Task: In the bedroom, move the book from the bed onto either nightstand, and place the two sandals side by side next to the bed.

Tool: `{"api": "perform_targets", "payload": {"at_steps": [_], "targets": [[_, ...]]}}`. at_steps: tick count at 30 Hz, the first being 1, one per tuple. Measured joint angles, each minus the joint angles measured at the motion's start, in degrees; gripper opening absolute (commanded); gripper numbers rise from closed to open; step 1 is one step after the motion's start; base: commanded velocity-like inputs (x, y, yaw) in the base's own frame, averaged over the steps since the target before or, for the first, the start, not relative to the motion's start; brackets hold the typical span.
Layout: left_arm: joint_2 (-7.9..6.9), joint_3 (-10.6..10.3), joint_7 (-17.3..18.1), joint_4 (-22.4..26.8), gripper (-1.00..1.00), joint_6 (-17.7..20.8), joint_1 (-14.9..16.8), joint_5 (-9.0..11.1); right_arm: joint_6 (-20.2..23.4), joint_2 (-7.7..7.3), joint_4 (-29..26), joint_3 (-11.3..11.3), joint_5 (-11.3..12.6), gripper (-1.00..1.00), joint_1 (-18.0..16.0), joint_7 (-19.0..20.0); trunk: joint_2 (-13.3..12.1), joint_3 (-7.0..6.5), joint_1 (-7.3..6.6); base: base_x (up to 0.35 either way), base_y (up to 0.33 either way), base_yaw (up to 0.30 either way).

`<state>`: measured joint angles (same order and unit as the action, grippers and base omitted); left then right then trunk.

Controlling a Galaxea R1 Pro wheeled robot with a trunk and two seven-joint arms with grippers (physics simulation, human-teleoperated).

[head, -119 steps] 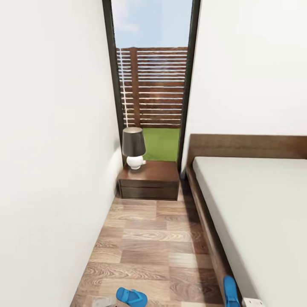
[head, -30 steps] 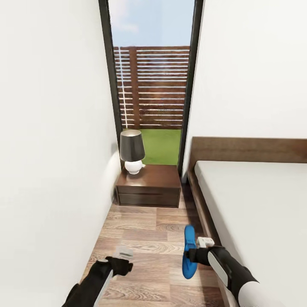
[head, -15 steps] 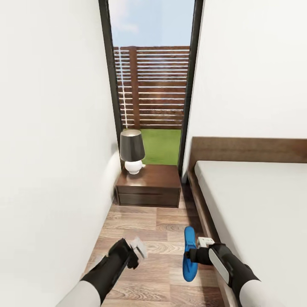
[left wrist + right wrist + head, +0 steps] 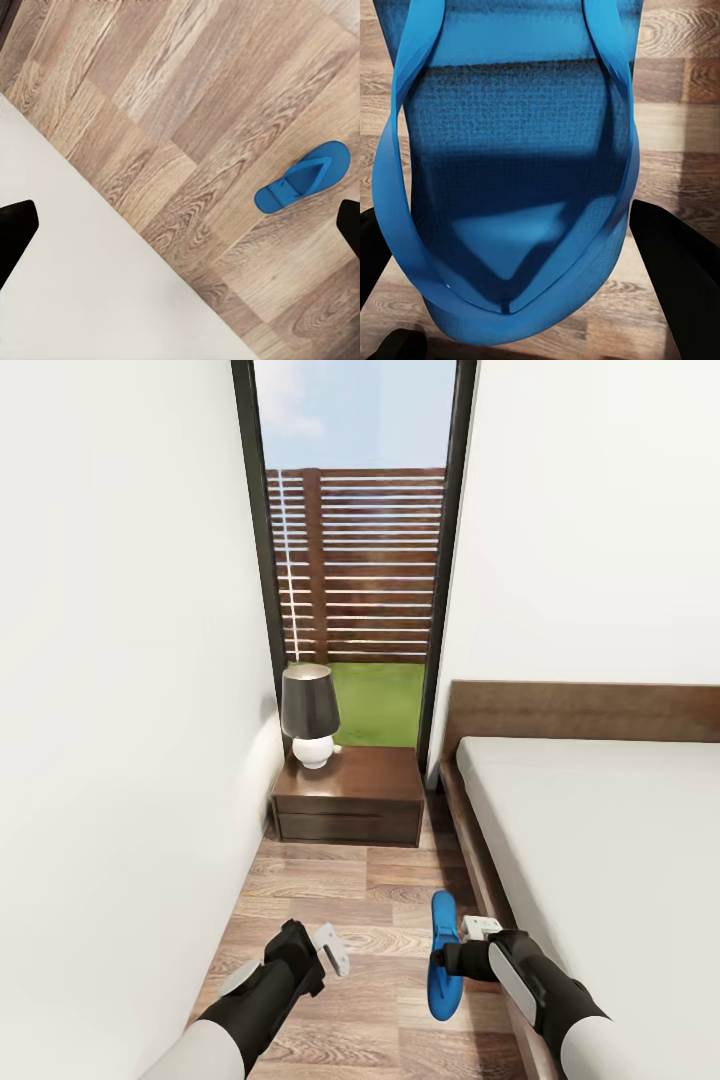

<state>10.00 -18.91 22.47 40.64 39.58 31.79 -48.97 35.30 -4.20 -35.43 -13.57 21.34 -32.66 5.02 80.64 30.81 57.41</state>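
Observation:
One blue sandal [image 4: 440, 958] hangs on edge above the wood floor, close to the bed's dark frame, with my right gripper [image 4: 458, 952] shut on it. In the right wrist view that sandal [image 4: 510, 150] sits between the black fingers [image 4: 671, 255]. A second blue sandal [image 4: 304, 178] lies flat on the floor in the left wrist view. My left gripper [image 4: 328, 950] hovers open over the floor near the left wall, its fingertips [image 4: 16, 229] far apart and empty. The bed [image 4: 610, 840] runs along the right. A nightstand [image 4: 350, 792] stands at the far end. The book is out of view.
A lamp [image 4: 310, 715] with a dark shade stands on the nightstand's left half. A white wall [image 4: 120, 760] closes the aisle on the left, and a tall black-framed window [image 4: 355, 560] rises behind the nightstand. The floor strip [image 4: 340, 900] between wall and bed is narrow.
My left arm has swung forward and to the right, and its gripper has turned. The right gripper still holds the sandal in the same place. Four seconds ago one sandal lay on the floor and the other was already held up in my right gripper.

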Motion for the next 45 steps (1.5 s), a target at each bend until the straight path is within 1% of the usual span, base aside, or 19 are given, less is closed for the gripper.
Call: {"api": "perform_targets", "payload": {"at_steps": [11, 15, 19, 20, 23, 25, 26, 27, 28, 29, 30, 31, 33, 36, 37, 39, 40, 41, 45], "targets": [[0.0, -0.2, -0.3, -1.0, 1.0, -0.2, 0.0, 0.5, 0.0, 0.01, 0.0, 0.0, 0.0, -1.0, 0.0, 0.0, 0.0, 0.0, 0.0, 0.0, 0.0, 0.0], [0.0, -0.3, -1.1, -1.1, 1.0, -0.4, 0.1, 2.9, 0.0, 0.03, 0.0, 0.0, -0.1, -1.0, 0.0, 0.0, 0.0, 0.0, 0.0, 0.0, 0.0, 0.0], [0.0, 0.3, -5.2, 2.0, 1.0, -0.7, 0.1, 11.9, 0.0, 0.0, 0.0, 0.0, 0.0, -1.0, 0.0, 0.0, 0.0, 0.0, 0.0, 0.0, 0.0, 0.0], [0.0, 0.7, -6.7, 3.3, 1.0, -0.9, 0.1, 16.0, 0.0, -0.02, 0.0, 0.0, 0.0, -1.0, 0.0, 0.0, 0.0, 0.0, 0.0, 0.0, 0.0, 0.0], [-0.01, 3.2, -12.2, 5.6, 1.0, -2.9, 0.0, 31.3, 0.0, 0.0, 0.0, 0.0, 0.0, -1.0, 0.0, 0.0, 0.0, 0.0, 0.0, 0.0, 0.0, 0.0], [-0.01, 3.9, -14.3, 5.9, 1.0, -4.3, 0.0, 36.5, 0.0, -0.01, 0.0, 0.0, 0.0, -1.0, 0.0, 0.0, 0.0, 0.0, 0.0, 0.0, 0.0, 0.0], [-0.01, 4.4, -16.2, 6.1, 1.0, -5.8, 0.0, 41.2, 0.0, -0.01, 0.0, 0.0, 0.0, -1.0, 0.0, 0.0, 0.0, 0.0, 0.0, 0.0, 0.0, 0.0], [-0.01, 4.6, -17.1, 6.2, 1.0, -6.7, 0.0, 43.6, 0.0, 0.0, 0.0, 0.0, 0.0, -1.0, 0.0, 0.0, 0.0, 0.0, 0.0, 0.0, 0.0, 0.0], [0.0, 5.2, -18.2, 6.2, 1.0, -8.2, 0.0, 47.5, 0.0, 0.0, 0.0, 0.0, 0.0, -1.0, 0.0, 0.0, 0.0, 0.0, 0.0, 0.0, 0.0, 0.0], [0.0, 7.0, -19.4, 6.1, 1.0, -10.6, 0.0, 55.1, 0.0, -0.02, 0.0, 0.0, 0.0, -1.0, 0.0, 0.0, 0.0, 0.0, 0.0, 0.0, 0.0, 0.0], [0.0, 8.2, -20.0, 6.0, 1.0, -11.6, 0.0, 59.1, 0.0, -0.03, 0.0, 0.0, 0.0, -1.0, 0.0, 0.0, 0.0, 0.0, 0.0, 0.0, 0.0, 0.0], [0.0, 8.9, -20.2, 6.0, 1.0, -12.0, 0.0, 61.0, 0.0, -0.02, 0.0, 0.0, 0.0, -1.0, 0.0, 0.0, 0.0, 0.0, 0.0, 0.0, 0.0, 0.0], [-0.01, 12.3, -20.6, 5.7, 1.0, -14.2, 0.0, 65.9, 0.0, -0.01, 0.0, 0.0, 0.0, -1.0, 0.0, 0.0, 0.0, 0.0, 0.0, 0.0, 0.0, 0.0], [-0.04, 19.9, -20.8, 3.5, 1.0, -18.4, 0.0, 69.3, 0.0, 0.0, 0.0, 0.0, 0.0, -1.0, 0.0, 0.0, 0.0, 0.0, 0.0, 0.0, 0.0, 0.0], [-0.1, 23.9, -20.9, 1.9, 1.0, -20.5, 0.0, 70.2, 0.0, 0.01, 0.0, 0.0, 0.0, -1.0, 0.0, 0.0, 0.0, 0.0, 0.0, 0.0, 0.0, 0.0], [-0.11, 38.7, -22.9, -2.4, 1.0, -27.8, 0.0, 71.4, 0.0, -0.01, 0.0, 0.0, 0.0, -1.0, 0.0, 0.0, 0.0, 0.01, 0.0, 0.0, 0.0, 0.0], [-0.09, 44.8, -25.2, -3.8, 1.0, -30.5, 0.0, 71.8, 0.0, -0.02, 0.0, 0.0, 0.0, -1.0, 0.0, 0.0, 0.0, 0.01, 0.0, 0.0, 0.0, 0.0], [-0.08, 49.1, -28.2, -4.7, 1.0, -32.2, 0.0, 72.3, 0.0, -0.03, 0.0, 0.0, 0.0, -1.0, 0.0, 0.0, 0.0, 0.0, 0.0, 0.0, 0.0, 0.0], [-0.07, 59.2, -36.7, -6.4, 1.0, -37.3, 0.0, 73.7, 0.0, -0.04, 0.0, 0.0, 0.0, -1.0, 0.0, 0.0, 0.0, 0.0, 0.0, 0.0, 0.0, 0.0]]}}
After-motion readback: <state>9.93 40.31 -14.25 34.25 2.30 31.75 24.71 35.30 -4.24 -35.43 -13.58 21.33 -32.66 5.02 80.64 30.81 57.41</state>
